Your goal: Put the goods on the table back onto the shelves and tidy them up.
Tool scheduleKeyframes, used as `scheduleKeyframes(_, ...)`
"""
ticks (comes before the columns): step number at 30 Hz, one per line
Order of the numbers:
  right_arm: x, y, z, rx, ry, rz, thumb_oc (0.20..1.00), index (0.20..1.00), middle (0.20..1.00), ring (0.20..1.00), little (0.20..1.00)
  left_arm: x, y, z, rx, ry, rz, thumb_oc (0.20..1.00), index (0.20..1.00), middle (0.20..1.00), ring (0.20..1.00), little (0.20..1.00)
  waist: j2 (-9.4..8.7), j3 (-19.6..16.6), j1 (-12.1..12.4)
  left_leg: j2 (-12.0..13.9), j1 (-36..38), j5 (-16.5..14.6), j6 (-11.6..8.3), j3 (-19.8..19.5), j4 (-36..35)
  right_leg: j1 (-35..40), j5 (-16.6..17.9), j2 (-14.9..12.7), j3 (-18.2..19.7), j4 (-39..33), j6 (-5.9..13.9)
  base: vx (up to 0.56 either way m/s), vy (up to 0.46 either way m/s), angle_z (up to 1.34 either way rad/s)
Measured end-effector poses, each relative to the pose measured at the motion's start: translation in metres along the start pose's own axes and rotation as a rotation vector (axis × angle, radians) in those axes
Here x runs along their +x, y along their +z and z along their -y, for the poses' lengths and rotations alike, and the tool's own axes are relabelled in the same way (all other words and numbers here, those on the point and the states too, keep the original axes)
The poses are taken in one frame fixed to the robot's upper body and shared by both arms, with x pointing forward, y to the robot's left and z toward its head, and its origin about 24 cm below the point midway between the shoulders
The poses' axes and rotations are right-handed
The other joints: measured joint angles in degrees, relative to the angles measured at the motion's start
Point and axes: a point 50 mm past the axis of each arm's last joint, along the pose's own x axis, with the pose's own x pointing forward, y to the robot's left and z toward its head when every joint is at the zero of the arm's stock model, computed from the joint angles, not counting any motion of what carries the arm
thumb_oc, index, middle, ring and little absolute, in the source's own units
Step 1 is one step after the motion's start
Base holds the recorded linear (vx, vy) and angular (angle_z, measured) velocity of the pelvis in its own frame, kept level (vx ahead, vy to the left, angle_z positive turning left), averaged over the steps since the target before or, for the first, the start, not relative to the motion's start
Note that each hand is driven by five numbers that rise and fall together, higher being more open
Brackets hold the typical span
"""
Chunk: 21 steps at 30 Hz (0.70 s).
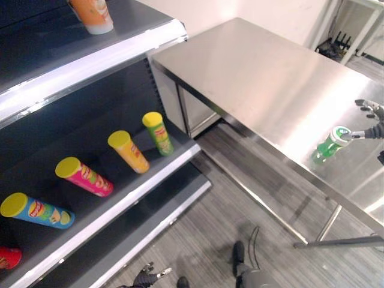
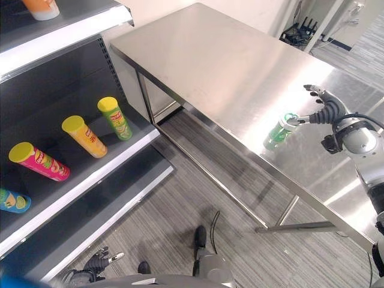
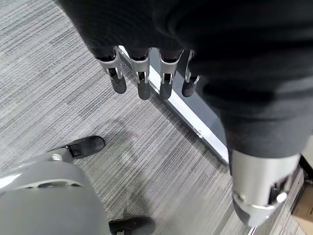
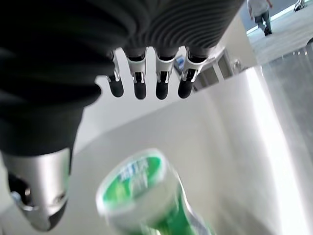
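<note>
Green can [image 2: 279, 133] is left standing on the steel table [image 1: 252, 78], just before the open right hand [image 2: 324, 111] (fingers spread, nothing gripped), seemingly lined up for grasping.

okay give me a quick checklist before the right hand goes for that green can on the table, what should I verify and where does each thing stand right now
1. Right hand open for the grasp: ok, its fingers are straight.
2. Green can upright on the steel table: ok.
3. Hand already round the can: not ok, the fingers are not curled on it; whether the thumb touches the lid, cannot tell.
4. Table around the can free of other goods: ok.
5. Room on the shelf beside the standing tubes: ok, bare stretches show between them.
6. Left hand out of the way: ok, it hangs open low over the floor.
</note>
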Motion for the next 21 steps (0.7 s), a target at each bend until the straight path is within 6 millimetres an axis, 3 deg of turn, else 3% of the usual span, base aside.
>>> scheduleKeyframes(13,0.0004,-0.0013,-0.0079,-0.005,0.057,-0.007,1.0,1.0,1.0,1.0,1.0,0.0007,0.0019,0.005,0.031,-0.038,0.004,1.0,1.0,1.0,1.0,1.0,-0.48,-0.24,-0.12,-0.13,0.32,-0.01,0.0,2.82,-0.01,-1.04,0.12,0.47,2.16,-0.07,0.43,-0.01,0.002,-0.09)
scheduleKeyframes(21,0.0037,-0.0004,-0.0101,0.005,0.048,-0.006,1.0,1.0,1.0,1.0,1.0,0.0011,0.003,0.0059,0.04,-0.043,0.007,1.0,1.0,1.0,1.0,1.0,-0.42,-0.27,-0.19,-0.1,-0.49,0.05,0.09,1.95,-0.01,-1.23,0.06,0.23,1.44,-0.25,0.49,0.01,-0.008,0.04)
